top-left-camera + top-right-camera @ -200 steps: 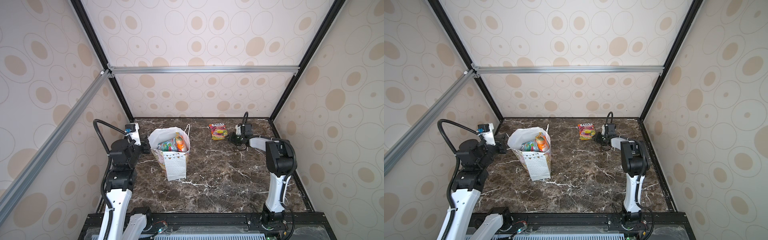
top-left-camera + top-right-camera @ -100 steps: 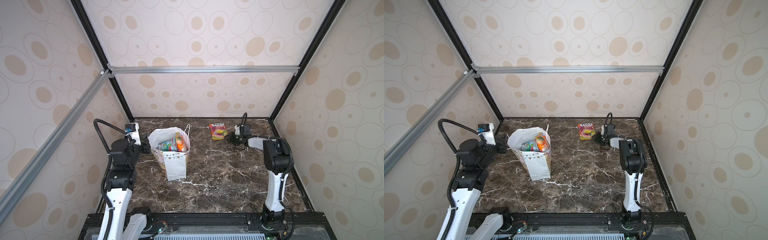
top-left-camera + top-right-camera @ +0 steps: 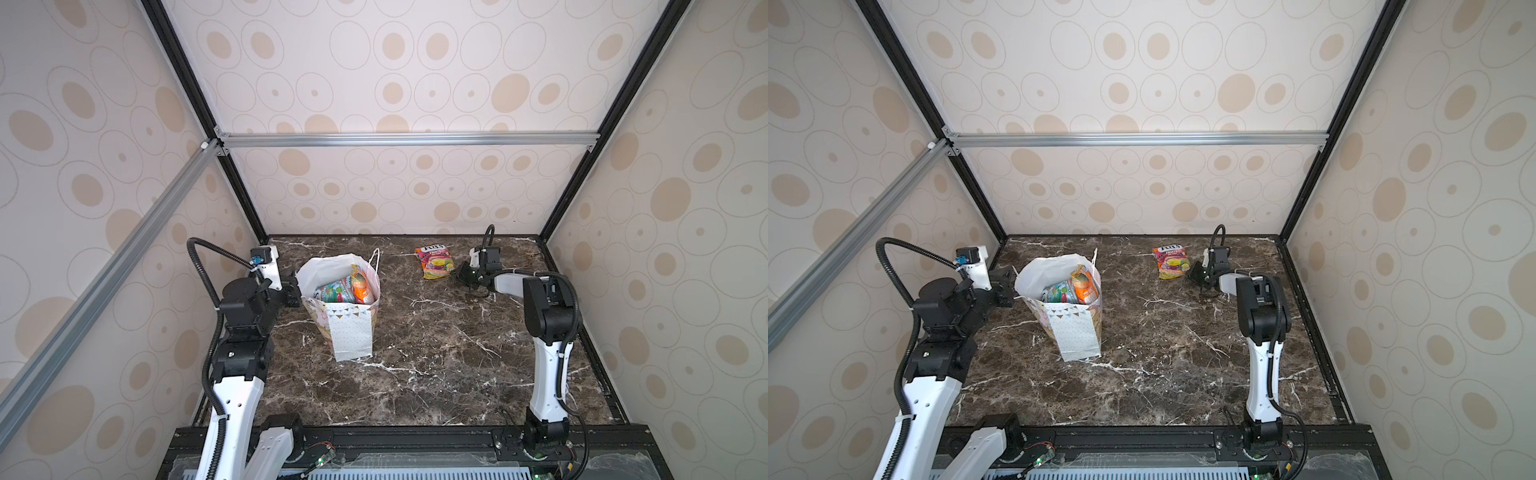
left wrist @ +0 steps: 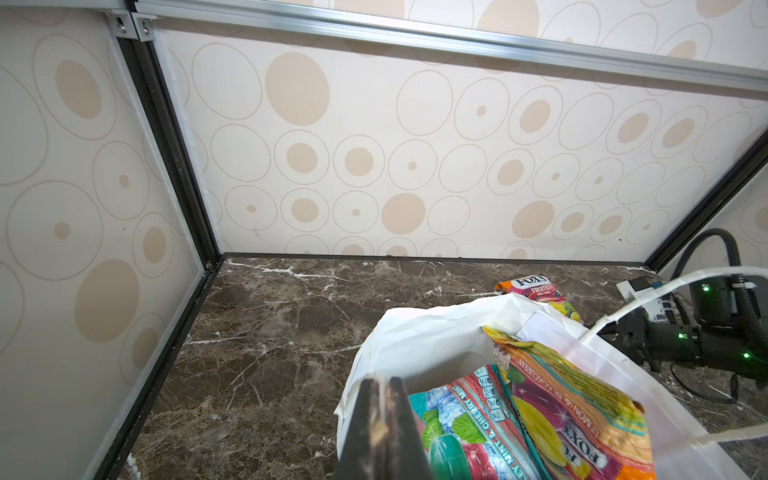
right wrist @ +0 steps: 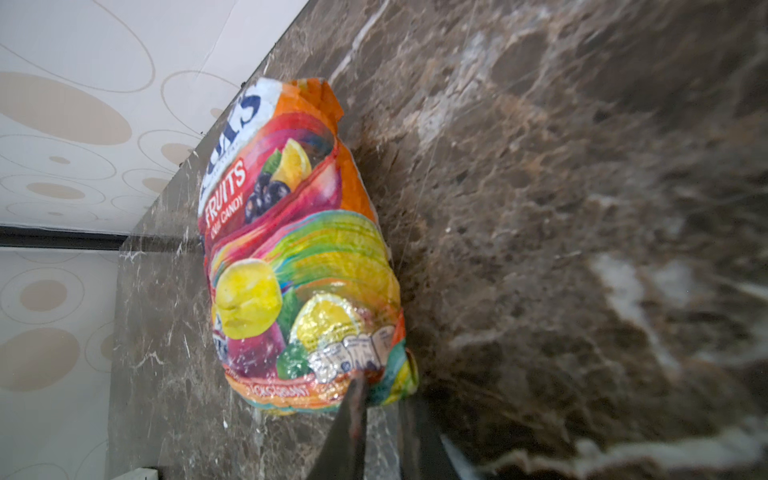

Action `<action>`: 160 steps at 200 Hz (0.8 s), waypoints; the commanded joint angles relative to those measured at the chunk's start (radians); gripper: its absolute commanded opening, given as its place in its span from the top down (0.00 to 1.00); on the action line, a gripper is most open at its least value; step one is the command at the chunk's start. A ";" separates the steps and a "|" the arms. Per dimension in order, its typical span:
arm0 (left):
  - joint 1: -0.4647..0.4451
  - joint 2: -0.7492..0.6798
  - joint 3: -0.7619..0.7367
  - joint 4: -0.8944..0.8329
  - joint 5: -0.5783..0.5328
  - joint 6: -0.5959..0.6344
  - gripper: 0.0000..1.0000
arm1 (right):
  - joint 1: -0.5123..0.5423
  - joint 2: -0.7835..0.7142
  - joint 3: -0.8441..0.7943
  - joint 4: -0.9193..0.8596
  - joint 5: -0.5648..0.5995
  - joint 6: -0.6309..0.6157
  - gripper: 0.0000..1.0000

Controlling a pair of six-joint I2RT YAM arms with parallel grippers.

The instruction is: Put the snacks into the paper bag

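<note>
While left tool (image 4: 382, 382) is clamped on the rim of the paper bag (image 3: 353, 332), right tool (image 5: 384, 390) nips the hem of a "FOX'S FRUITS" pouch (image 5: 299, 257) lying on the worktop (image 3: 436, 353) nr the back wall (image 3: 395, 195). Inside bag: "LEMON & BLACKCURRANT" pouch (image 4: 582, 415) & "MINT & CHERRY MINT" pouch (image 4: 469, 428).

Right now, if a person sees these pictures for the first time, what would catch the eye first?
The white paper bag stands left of the middle of the dark marble table, with bright snacks showing in its open mouth and the left gripper shut on its rim. One colourful pouch lies alone near the back wall, with the right gripper at its corner.
</note>
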 commanded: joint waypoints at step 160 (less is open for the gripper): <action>0.003 -0.016 0.018 0.017 0.006 0.018 1.00 | 0.018 -0.369 -0.161 -0.099 0.050 -0.131 1.00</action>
